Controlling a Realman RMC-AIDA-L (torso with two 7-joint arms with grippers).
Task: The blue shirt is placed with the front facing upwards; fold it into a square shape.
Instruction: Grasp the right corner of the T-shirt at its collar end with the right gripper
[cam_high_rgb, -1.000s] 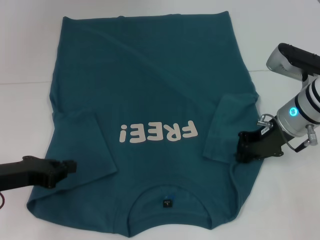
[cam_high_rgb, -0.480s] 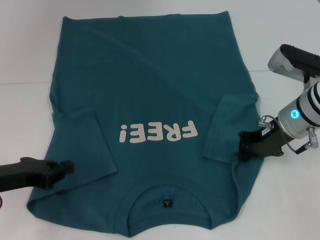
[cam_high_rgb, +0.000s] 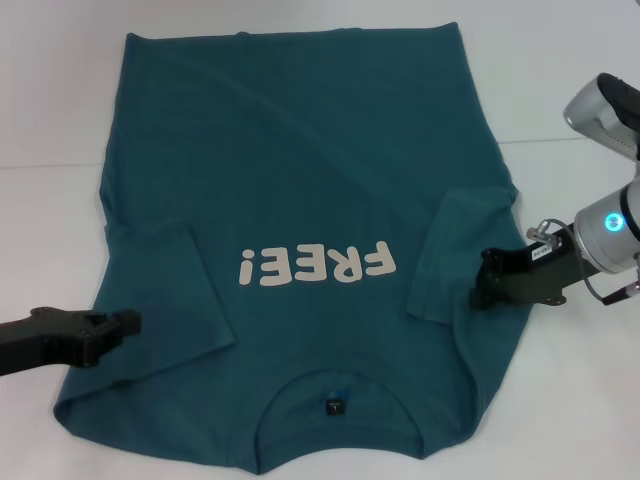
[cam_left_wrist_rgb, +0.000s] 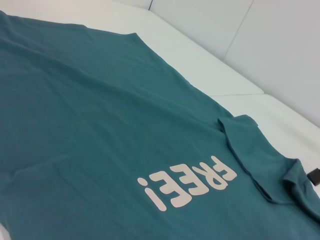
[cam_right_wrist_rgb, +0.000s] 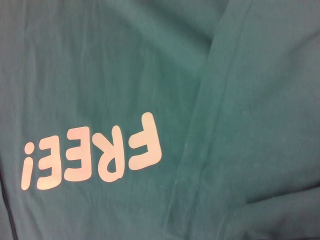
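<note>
Shirt: the blue shirt (cam_high_rgb: 300, 200) lies front up on the white table (cam_high_rgb: 50, 100), collar at the near edge, hem far, the white "FREE!" lettering (cam_high_rgb: 315, 267) across the chest.
Sleeves: both short sleeves are already folded inward onto the body — the left one (cam_high_rgb: 165, 290) beside the end of the lettering, the right one (cam_high_rgb: 460, 250) just beside its start.
Left gripper: the left gripper (cam_high_rgb: 115, 350) sits low at the shirt's near-left edge, over the folded sleeve; whether its fingers are parted or closed I cannot tell, and no cloth is seen held.
Right gripper: the right gripper (cam_high_rgb: 485, 290) is at the right edge by the folded sleeve; its opening cannot be told either.
Step in hand: sleeve folds look finished — the lengthwise fold is not yet made.
Next move: probably each gripper must take a shirt edge and carry it evenly across the cloth, to make a square.
</note>
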